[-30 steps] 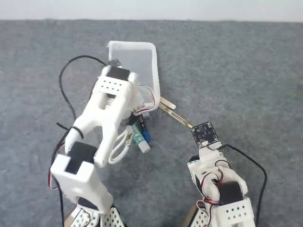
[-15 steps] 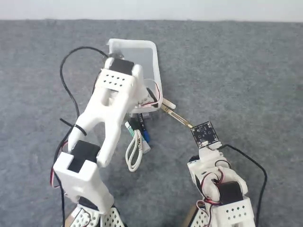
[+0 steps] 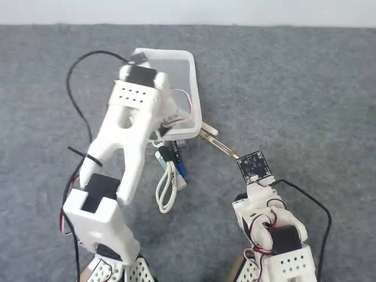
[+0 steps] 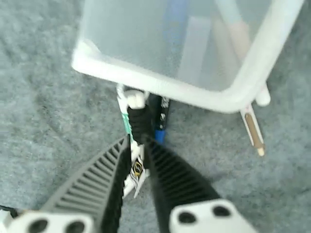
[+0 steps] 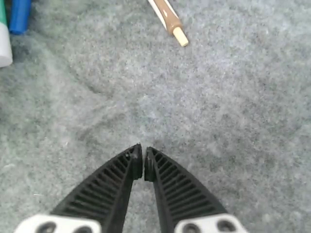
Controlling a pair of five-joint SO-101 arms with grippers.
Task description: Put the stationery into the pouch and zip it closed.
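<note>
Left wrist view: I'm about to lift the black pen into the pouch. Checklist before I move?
1. Left claw closed on black pen: not ok, it holds nothing.
2. Green-and-white pen clear of the grip: not ok, it lies under the claw.
3. Pouch opening toward the claw: cannot tell.
4. Right claw out of the way: ok, shut, touching nothing.
5. All stationery inside: not ok, brown pen lies outside.

Left arm (image 3: pixel 126 147) stretched forward from base, wrist tipped downward. Left gripper (image 4: pixel 138 141) pointing down, jaws nearly shut on nothing. Right arm (image 3: pixel 273 229) folded back close to own base, wrist angled down. Right gripper (image 5: pixel 143 151) jaws pressed together, nothing between them.
</note>
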